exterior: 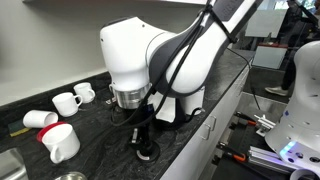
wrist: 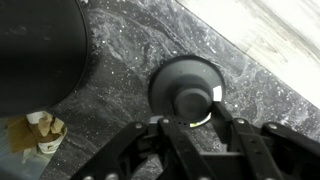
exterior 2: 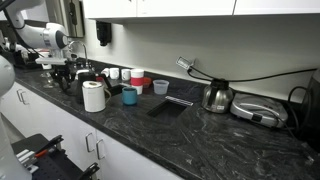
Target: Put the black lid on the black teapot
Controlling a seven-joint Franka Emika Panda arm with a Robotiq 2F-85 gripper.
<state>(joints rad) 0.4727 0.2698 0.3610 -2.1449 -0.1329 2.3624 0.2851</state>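
Here the gripper (wrist: 195, 115) has its fingers closed on the knob of the black lid (wrist: 185, 80), which lies flat on the counter (wrist: 110, 90), right of the black teapot (wrist: 40, 50). Best to keep hold of the knob, then lift the lid

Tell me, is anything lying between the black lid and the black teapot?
No. In the wrist view, only bare speckled countertop separates the black lid from the black teapot.
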